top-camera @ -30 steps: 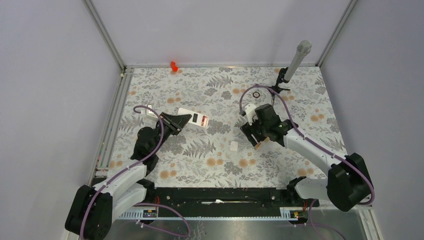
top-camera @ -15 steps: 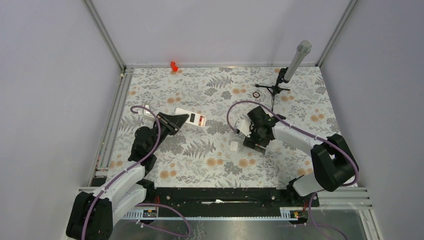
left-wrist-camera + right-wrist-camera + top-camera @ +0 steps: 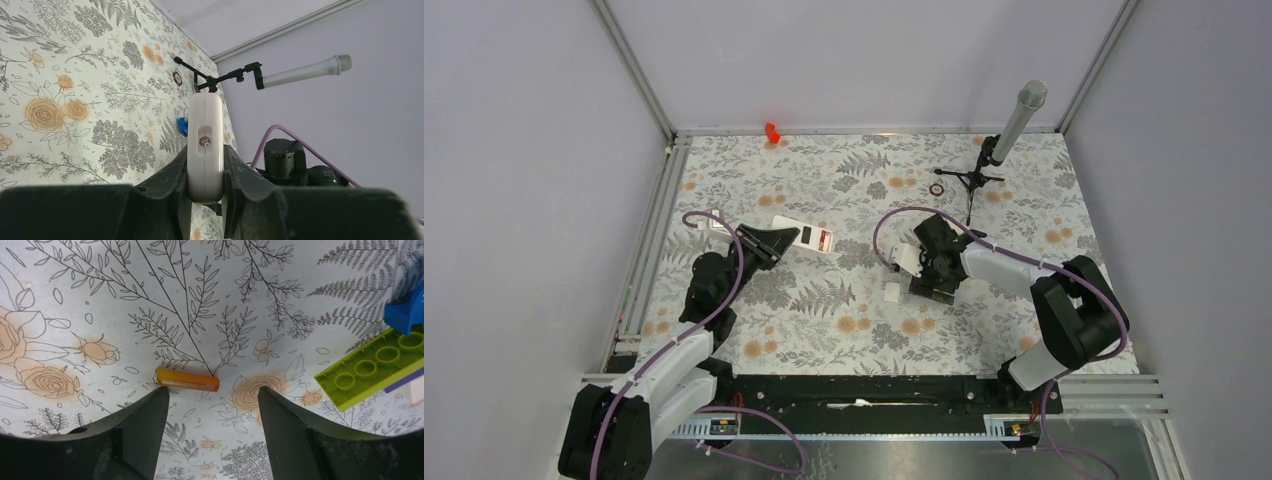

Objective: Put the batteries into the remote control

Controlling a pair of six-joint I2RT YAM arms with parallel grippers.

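Note:
The white remote control (image 3: 812,237) with its red button panel lies tilted at centre left. My left gripper (image 3: 774,243) is shut on its near end. In the left wrist view the remote (image 3: 205,135) stands on edge between my two fingers, with the gripper (image 3: 205,172) clamped on it. My right gripper (image 3: 932,283) is low over the table at centre right. In the right wrist view it (image 3: 212,392) is open and empty. One orange battery (image 3: 187,380) lies on the cloth just beyond its left fingertip (image 3: 159,396). The second battery is out of view.
A small white square cover (image 3: 891,292) lies left of the right gripper. A yellow-green block (image 3: 372,367) and a blue piece (image 3: 407,310) lie to its right. A microphone on a stand (image 3: 1014,125) and a small ring (image 3: 937,188) are at the back right, and a red object (image 3: 772,131) is by the back wall.
My right arm has moved down over the table, its gripper now close to the white cover. My left gripper with the remote has shifted slightly left.

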